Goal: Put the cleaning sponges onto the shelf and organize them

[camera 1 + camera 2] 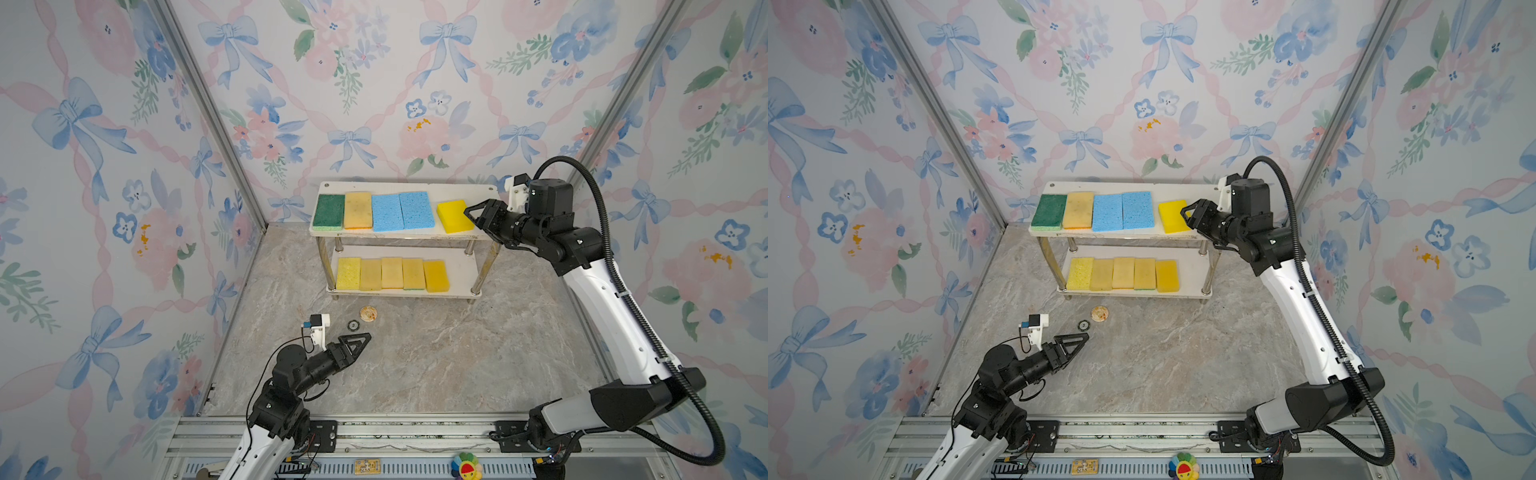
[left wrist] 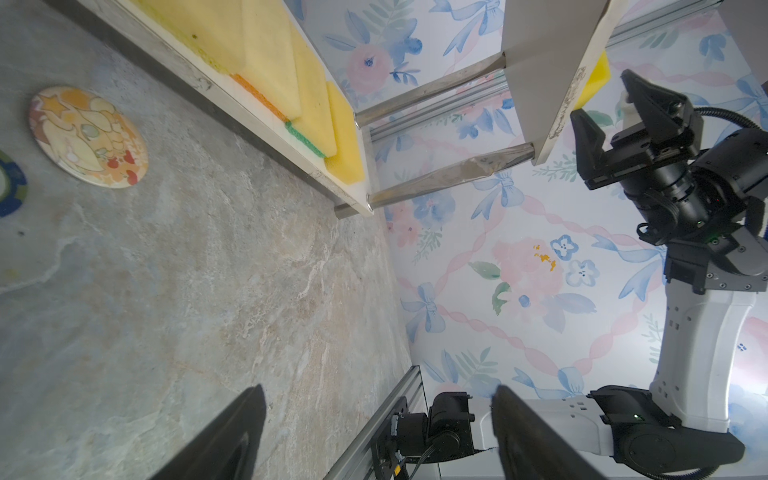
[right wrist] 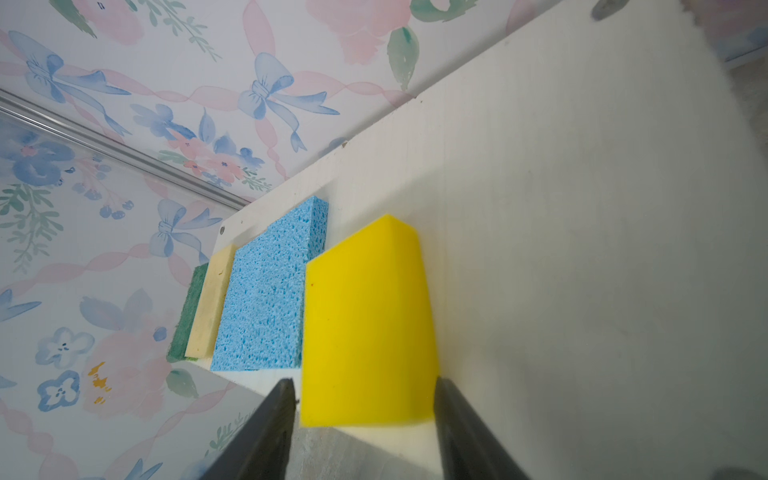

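My right gripper point(image 3: 363, 384) is about half open, jaws either side of the yellow sponge point(image 3: 365, 316), can't tell if it's squeezing. It lies flat on the shelf point(image 3: 582, 249), long axis front-to-back.

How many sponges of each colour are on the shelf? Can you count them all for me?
Yellow sponges: 7
Blue sponges: 2
Green sponge: 1
Total: 10, all on the shelf, 5 on each board.

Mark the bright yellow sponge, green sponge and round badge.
bright yellow sponge point(image 3: 365, 324): right wrist view, middle of top face.
green sponge point(image 1: 328, 211): in a top view, middle of scouring face.
round badge point(image 2: 88, 136): left wrist view, centre of print.
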Robot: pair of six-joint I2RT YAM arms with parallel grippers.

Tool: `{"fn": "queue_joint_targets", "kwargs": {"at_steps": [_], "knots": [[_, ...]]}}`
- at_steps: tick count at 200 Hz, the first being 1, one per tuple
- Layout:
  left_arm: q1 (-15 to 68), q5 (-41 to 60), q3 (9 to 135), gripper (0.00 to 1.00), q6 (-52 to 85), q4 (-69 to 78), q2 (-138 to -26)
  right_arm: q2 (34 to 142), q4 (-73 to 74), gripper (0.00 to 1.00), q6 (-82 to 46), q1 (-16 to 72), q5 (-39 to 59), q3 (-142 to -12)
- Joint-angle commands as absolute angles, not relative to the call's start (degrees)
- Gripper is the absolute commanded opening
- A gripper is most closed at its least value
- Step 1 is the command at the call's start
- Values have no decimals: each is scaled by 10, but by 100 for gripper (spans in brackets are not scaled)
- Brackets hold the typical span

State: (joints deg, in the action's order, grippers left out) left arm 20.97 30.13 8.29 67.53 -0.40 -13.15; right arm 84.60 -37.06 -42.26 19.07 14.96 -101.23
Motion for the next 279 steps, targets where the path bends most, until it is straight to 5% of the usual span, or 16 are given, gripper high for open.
{"fn": "queue_joint_targets", "kwargs": {"at_steps": [1, 279], "knots": [[205, 314, 80, 87, 673, -3, -126, 851, -373, 56, -430, 208, 158, -1017], [195, 323, 77, 87, 667, -23, -111, 932, -405, 56, -385, 209, 190, -1102]]}}
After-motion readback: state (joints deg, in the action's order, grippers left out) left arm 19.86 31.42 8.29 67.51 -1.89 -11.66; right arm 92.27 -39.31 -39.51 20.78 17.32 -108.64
